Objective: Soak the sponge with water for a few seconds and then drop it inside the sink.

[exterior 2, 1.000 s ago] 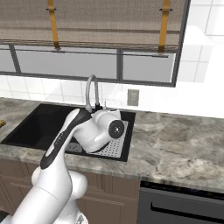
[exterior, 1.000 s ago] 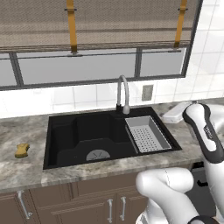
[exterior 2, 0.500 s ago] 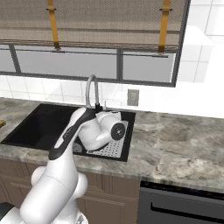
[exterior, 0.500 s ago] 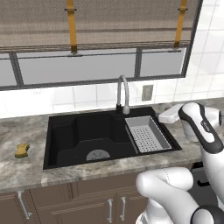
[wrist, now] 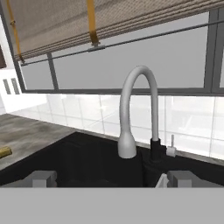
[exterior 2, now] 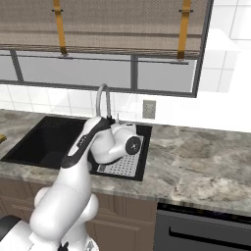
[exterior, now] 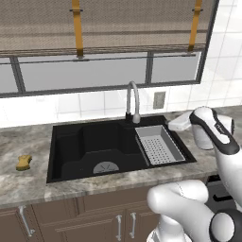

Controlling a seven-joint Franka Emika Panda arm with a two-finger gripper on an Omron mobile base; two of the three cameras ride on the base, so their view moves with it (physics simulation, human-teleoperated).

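The sponge is a small yellow-orange lump lying on the grey counter left of the sink, a black stepped basin with a round grey drain. It also peeks in at the left edge of the hand view as the sponge. My gripper is open with nothing between its widely spaced fingertips, and it points at the curved silver faucet over the sink. My hand hovers above the sink's right rim, far from the sponge. No water is in view at the spout.
A grey perforated drainer tray fills the sink's right part, under my hand. The faucet stands at the back rim with a small lever beside it. A window with a blind runs behind. Grey counter stretches to the right.
My hand has edged left from the counter's right side toward the faucet. The jaws stay open and the sponge has not moved.
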